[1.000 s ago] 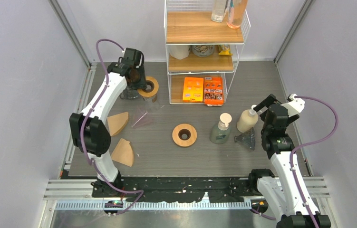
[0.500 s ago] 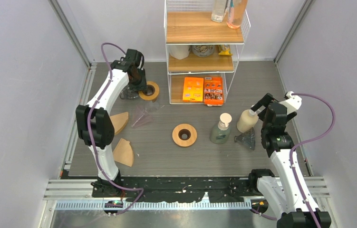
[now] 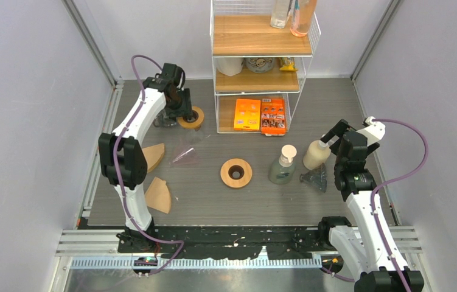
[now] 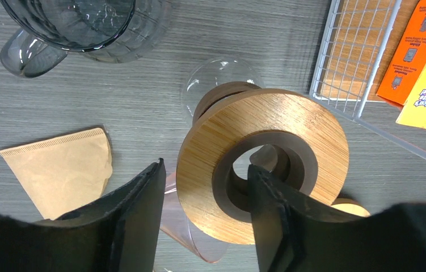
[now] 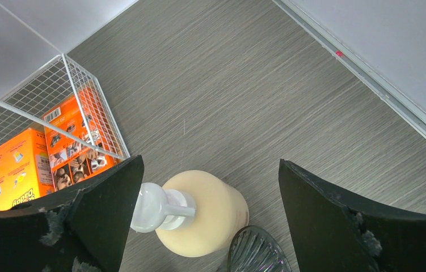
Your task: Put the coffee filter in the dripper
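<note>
Two brown paper coffee filters (image 3: 152, 157) (image 3: 159, 194) lie flat at the left; one shows in the left wrist view (image 4: 63, 170). A clear pinkish cone dripper (image 3: 183, 154) lies on its side beside them. My left gripper (image 3: 183, 112) (image 4: 205, 167) straddles the rim of a tilted wooden ring (image 4: 222, 147). One finger is in its hole, the other just outside with a narrow gap. My right gripper (image 3: 338, 131) (image 5: 210, 170) is open and empty above a cream pump bottle (image 5: 205, 212). A ribbed glass dripper (image 3: 316, 178) (image 5: 256, 252) lies on its side beside that bottle.
A dark glass jug (image 4: 68, 22) stands left of the ring. A second wooden ring (image 3: 236, 173) and a green pump bottle (image 3: 282, 167) sit mid-table. A white wire shelf (image 3: 256, 79) with orange boxes (image 3: 260, 115) stands at the back. Side walls close in left and right.
My left gripper has moved a little nearer and lower over the wooden ring, which it now partly hides. My right arm has shifted slightly; the filters have not moved.
</note>
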`<action>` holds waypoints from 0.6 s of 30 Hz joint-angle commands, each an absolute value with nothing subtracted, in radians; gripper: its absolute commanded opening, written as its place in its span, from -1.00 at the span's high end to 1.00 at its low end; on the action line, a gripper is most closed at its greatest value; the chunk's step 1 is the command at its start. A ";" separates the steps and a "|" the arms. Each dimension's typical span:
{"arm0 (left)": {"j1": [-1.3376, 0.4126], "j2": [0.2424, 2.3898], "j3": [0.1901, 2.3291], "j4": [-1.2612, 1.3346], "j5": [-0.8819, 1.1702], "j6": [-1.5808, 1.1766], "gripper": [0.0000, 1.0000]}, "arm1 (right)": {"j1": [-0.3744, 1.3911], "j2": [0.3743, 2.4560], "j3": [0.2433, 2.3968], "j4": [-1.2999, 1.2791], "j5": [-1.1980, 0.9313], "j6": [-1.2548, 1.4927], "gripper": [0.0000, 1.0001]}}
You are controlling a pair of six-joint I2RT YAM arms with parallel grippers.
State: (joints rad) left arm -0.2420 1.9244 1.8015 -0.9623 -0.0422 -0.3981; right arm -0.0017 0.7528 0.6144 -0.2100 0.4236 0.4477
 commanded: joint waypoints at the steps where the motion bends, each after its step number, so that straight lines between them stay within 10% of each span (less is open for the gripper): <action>1: -0.241 1.882 1.835 -0.947 -0.028 -0.379 -0.32 | 0.000 0.752 0.656 -0.170 0.419 0.440 -0.90; 9: -0.242 1.760 1.744 -0.858 -0.004 -0.386 -0.98 | 0.000 0.760 0.661 -0.171 0.405 0.437 -0.90; 18: -0.270 1.454 1.341 -0.707 -0.114 -0.488 -0.99 | 0.000 0.758 0.649 -0.147 0.394 0.427 -0.91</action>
